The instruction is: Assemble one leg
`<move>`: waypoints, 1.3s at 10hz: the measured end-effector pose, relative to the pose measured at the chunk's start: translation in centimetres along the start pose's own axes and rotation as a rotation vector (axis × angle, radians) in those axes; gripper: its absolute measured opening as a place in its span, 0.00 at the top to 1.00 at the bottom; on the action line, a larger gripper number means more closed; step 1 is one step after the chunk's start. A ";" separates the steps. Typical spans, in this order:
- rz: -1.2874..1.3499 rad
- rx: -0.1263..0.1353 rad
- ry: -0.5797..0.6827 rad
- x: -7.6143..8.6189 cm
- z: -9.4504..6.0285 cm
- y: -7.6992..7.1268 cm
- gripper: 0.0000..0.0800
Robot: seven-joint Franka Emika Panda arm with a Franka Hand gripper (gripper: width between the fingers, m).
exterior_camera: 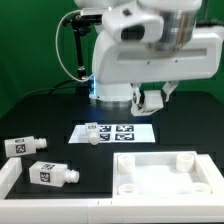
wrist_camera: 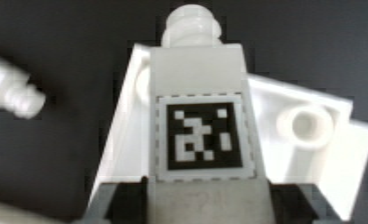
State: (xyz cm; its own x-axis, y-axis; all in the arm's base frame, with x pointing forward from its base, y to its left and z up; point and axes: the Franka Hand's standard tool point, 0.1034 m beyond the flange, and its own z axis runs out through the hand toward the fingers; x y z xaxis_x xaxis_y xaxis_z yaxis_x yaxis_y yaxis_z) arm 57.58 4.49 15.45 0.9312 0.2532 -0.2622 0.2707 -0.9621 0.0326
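In the wrist view my gripper [wrist_camera: 202,208] is shut on a white leg [wrist_camera: 202,110]. Its black-and-white tag faces the camera and its round stub [wrist_camera: 195,20] points away from the wrist. The leg hangs over the white tabletop [wrist_camera: 314,160], beside a round socket [wrist_camera: 305,122]. In the exterior view the gripper [exterior_camera: 149,100] is held above the table, behind the tabletop [exterior_camera: 165,180]. Two more legs [exterior_camera: 20,146] [exterior_camera: 52,172] lie at the exterior view's left. A third one [exterior_camera: 91,138] lies on the marker board.
The marker board [exterior_camera: 112,131] lies flat in the middle of the black table. A white raised edge [exterior_camera: 8,182] runs along the exterior view's lower left. A blurred loose leg [wrist_camera: 10,88] also shows in the wrist view.
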 end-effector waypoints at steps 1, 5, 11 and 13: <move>0.001 -0.007 0.063 0.2 0.2 0.1 0.64; 0.103 0.047 0.329 0.2 1.3 0.2 0.64; 0.208 0.008 0.747 4.2 -1.1 0.0 0.64; 0.218 -0.063 0.877 4.2 -1.3 0.8 0.64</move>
State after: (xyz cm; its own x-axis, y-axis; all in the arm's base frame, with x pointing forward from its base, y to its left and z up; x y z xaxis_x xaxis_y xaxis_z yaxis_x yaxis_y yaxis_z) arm 62.06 4.90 15.66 0.8083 0.0775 0.5836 0.0559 -0.9969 0.0550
